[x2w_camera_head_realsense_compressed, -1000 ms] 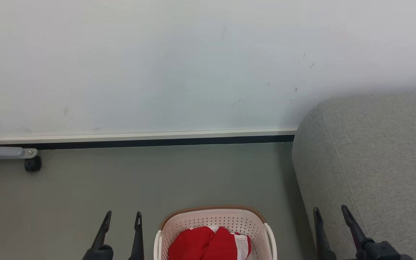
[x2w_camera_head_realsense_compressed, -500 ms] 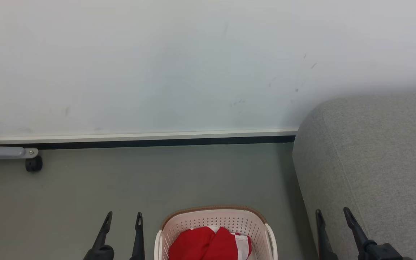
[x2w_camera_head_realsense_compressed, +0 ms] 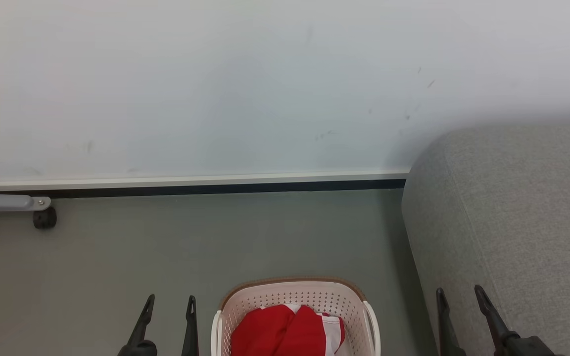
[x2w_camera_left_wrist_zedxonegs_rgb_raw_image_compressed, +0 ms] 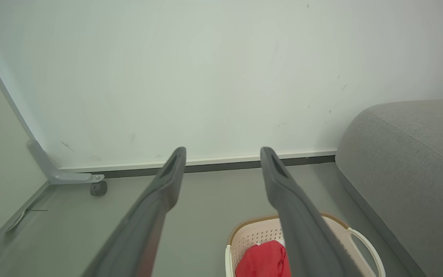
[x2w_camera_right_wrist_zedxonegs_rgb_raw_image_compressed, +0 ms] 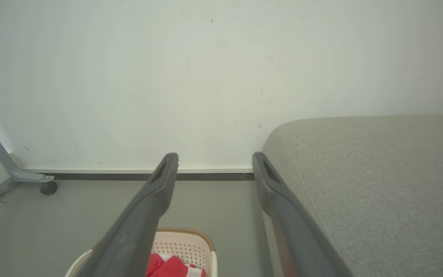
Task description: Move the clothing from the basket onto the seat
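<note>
The head camera is tilting, so the basket [x2w_camera_head_realsense_compressed: 292, 283] between the left pincer [x2w_camera_head_realsense_compressed: 171, 296] and right pincer [x2w_camera_head_realsense_compressed: 458, 289] is drifting upward past their tips, while both pincers are sinking slightly toward the view's bottom edge.

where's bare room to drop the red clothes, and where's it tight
Bare: the grey couch top, bordered by wall and its rounded edge; the floor between skirting board and basket. Crowded: the basket, holding red clothing, and the strip between it and the couch.

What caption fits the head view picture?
Left gripper and right gripper, both open, flank the basket of red clothing beside the seat.
</note>
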You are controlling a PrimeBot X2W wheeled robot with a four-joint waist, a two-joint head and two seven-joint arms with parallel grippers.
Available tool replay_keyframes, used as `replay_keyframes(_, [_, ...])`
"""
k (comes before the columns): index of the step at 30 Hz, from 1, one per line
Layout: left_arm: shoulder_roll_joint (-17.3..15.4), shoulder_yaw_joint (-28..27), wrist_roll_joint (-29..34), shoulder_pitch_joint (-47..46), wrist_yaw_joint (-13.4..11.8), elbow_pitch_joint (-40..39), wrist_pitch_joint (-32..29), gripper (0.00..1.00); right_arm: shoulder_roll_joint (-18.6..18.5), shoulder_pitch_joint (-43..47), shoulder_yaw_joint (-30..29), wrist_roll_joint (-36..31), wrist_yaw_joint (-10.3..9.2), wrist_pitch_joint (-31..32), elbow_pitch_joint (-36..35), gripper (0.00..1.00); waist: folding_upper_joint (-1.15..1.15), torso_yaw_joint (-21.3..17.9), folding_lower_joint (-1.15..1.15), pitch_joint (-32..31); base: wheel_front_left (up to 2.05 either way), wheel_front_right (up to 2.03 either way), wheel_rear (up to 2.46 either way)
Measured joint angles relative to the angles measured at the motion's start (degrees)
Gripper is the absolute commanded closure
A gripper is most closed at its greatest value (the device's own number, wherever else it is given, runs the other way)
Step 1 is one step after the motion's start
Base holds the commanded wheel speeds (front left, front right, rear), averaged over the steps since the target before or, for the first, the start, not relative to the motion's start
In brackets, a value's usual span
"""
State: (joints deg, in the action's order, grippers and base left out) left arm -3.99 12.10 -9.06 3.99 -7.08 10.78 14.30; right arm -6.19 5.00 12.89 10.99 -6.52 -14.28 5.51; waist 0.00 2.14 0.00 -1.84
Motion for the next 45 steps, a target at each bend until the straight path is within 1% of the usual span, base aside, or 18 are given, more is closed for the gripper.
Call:
replay_keyframes(8, [0.00,1.05,0.33,-0.01,0.21,-0.19,0.00,0.00,-0.01,0.22,-0.89,-0.02,0.08,-0.01,-1.60,0.00,0.00,-0.09,0.00,2.30,0.00,0.00,0.00])
replay_keyframes(12, [-0.03,1.87,1.80,-0.38,0.64,-0.37,0.00,0.00,-0.24,0.02,-1.86,-0.03,0.08,-0.01,-2.96,0.00,0.00,-0.23,0.00,4.48,0.00,0.00,0.00])
replay_keyframes(16, [-0.05,3.16,2.40,-2.92,1.63,1.02,0.00,0.00,-0.79,-1.50,-2.97,-0.16,0.08,-0.01,-3.77,0.00,0.00,-0.42,0.00,7.26,0.00,0.00,0.00])
replay_keyframes(25, [0.03,6.57,4.33,-9.49,3.65,6.47,-0.14,0.00,-1.59,-6.73,-4.54,-0.46,0.23,-0.01,-5.78,0.00,0.01,-1.30,0.01,14.28,0.00,0.00,0.00])
replay_keyframes(35, [0.43,9.99,7.12,-18.94,6.11,15.19,-3.23,0.00,-2.37,-13.46,-5.60,-0.64,0.67,-0.43,-7.11,0.00,0.01,-3.23,0.02,22.52,0.00,0.00,0.00])
replay_keyframes(39, [0.58,10.98,7.67,-22.08,6.52,18.85,-4.21,0.00,-2.41,-16.06,-6.25,-0.63,1.00,-0.43,-7.50,0.00,0.01,-4.23,0.02,25.84,0.00,0.00,0.00])
replay_keyframes(41, [0.60,12.67,9.37,-24.51,7.45,21.43,-5.21,0.00,-2.42,-17.67,-6.58,-0.63,1.00,-0.43,-8.01,0.00,0.01,-5.01,0.02,28.35,0.00,0.00,0.00])
replay_keyframes(45, [0.89,14.68,10.36,-27.66,8.17,24.18,-5.95,0.00,-2.44,-19.80,-6.80,-0.63,1.07,-0.43,-8.56,0.00,0.01,-5.97,0.02,31.78,0.00,0.00,0.00])
